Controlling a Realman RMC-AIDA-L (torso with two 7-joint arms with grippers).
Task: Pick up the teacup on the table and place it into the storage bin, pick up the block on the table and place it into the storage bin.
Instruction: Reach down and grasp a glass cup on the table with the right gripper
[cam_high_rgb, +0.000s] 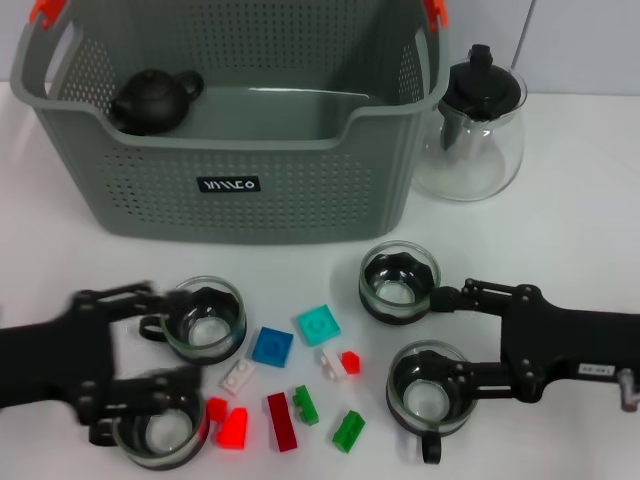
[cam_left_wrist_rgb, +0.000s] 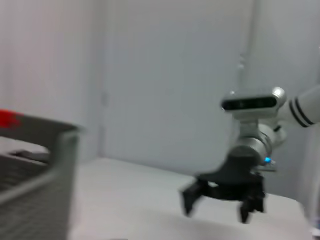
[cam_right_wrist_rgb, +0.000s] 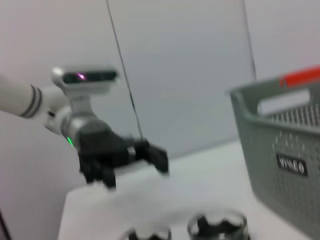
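Straddling two glass teacups each, both grippers hover well above table, fingers spread wide, nothing held.

- Left gripper (cam_high_rgb: 150, 350): btwn upper-left teacup (cam_high_rgb: 205, 318) & lower-left teacup (cam_high_rgb: 155, 430); prob. lining up a pick.
- Right gripper (cam_high_rgb: 455, 335): btwn upper-right teacup (cam_high_rgb: 398, 280) & lower-right teacup (cam_high_rgb: 430, 385).
- Blocks: scattered centre, e.g. blue block (cam_high_rgb: 272, 346), red block (cam_high_rgb: 282, 420); untouched.
- Storage bin (cam_high_rgb: 230, 185): behind, holds dark teapot (cam_high_rgb: 150, 100).
- Glass teapot (cam_high_rgb: 475, 125): beside bin.

White table surface (cam_high_rgb: 80, 260) underneath, plain and evenly lit. Pale grey wall panels (cam_left_wrist_rgb: 165, 75) behind, split by thin vertical seams. Soft diffuse lighting, faint shadows only. Floor and windows not visible
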